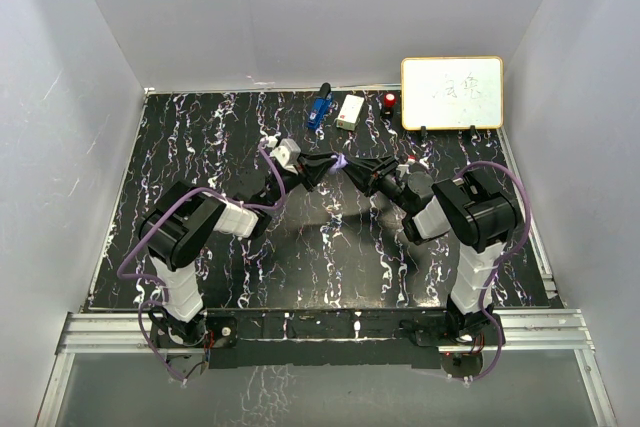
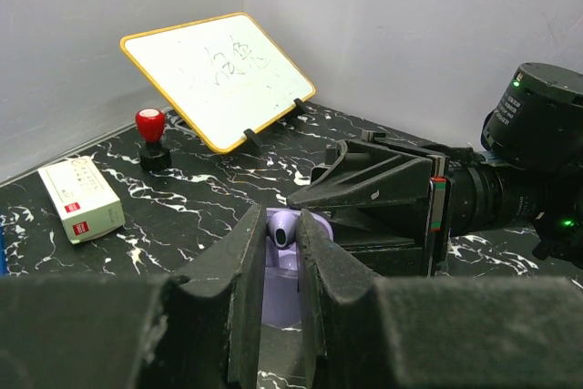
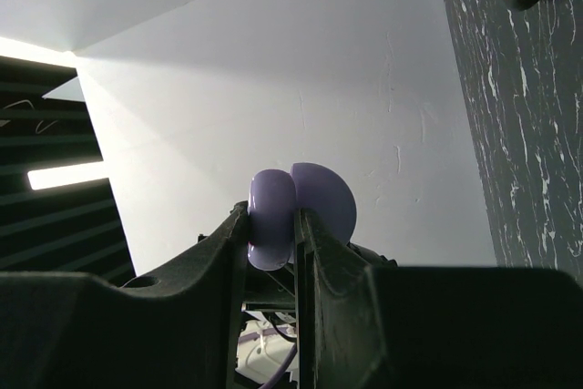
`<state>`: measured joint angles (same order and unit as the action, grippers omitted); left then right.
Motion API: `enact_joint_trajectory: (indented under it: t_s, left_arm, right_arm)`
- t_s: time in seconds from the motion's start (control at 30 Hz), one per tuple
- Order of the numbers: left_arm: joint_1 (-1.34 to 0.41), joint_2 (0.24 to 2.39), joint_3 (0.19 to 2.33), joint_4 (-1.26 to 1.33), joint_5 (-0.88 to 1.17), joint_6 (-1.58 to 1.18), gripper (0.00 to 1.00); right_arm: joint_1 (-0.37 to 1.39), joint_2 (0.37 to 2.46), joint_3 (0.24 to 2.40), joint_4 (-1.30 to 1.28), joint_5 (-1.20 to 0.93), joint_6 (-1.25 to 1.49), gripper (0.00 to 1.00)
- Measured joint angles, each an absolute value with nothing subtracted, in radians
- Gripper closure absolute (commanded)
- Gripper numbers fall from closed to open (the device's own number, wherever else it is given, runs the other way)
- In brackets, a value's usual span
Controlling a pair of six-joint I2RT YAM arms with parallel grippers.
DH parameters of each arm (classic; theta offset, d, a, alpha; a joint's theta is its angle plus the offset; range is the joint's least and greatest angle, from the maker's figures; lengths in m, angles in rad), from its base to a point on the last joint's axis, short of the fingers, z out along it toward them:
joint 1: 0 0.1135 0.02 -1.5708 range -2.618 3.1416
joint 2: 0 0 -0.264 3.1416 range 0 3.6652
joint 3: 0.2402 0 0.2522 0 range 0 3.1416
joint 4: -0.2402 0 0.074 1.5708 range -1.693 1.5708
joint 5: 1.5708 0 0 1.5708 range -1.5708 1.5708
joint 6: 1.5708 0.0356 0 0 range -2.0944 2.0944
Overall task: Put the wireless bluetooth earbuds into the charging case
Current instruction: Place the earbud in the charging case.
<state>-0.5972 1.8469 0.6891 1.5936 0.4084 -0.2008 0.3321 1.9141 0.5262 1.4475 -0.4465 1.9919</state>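
Lilac earbud (image 2: 282,230) pinched mid-air in the left gripper (image 2: 281,220).
Tiny, light, smooth and probably slippery; its stem looks the safest hold. Just ahead, the right gripper (image 3: 271,219) is clamped on the open case (image 3: 273,199).

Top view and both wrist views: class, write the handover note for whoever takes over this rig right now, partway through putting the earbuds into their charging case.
Left gripper: shut on a lilac earbud, held above the table.
Right gripper: shut on the lilac case, whose lid looks open, tip to tip with the left one.
Done: earbud and case are both lifted and meet in mid-air over the middle of the table.
Left: seat this earbud in the case; it is not yet in. The other lilac earbud and the black pair are not in view.
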Motion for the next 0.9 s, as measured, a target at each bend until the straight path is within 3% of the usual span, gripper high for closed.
enact_joint_trajectory:
  t_s: [0.47, 0.57, 0.9]
  left_arm:
    - [-0.596, 1.846, 0.669, 1.594, 0.405, -0.199, 1.0]
    - [-0.596, 1.846, 0.669, 1.594, 0.403, -0.201, 0.93]
    - [-0.596, 1.827, 0.659, 1.593, 0.401, -0.212, 0.84]
  right_arm:
    - [0.332, 1.92, 0.526, 1.448, -0.447, 1.992, 1.0]
    - [0.332, 1.92, 0.526, 1.448, -0.447, 1.992, 1.0]
    - [0.333, 1.92, 0.526, 1.448, -0.448, 1.992, 1.0]
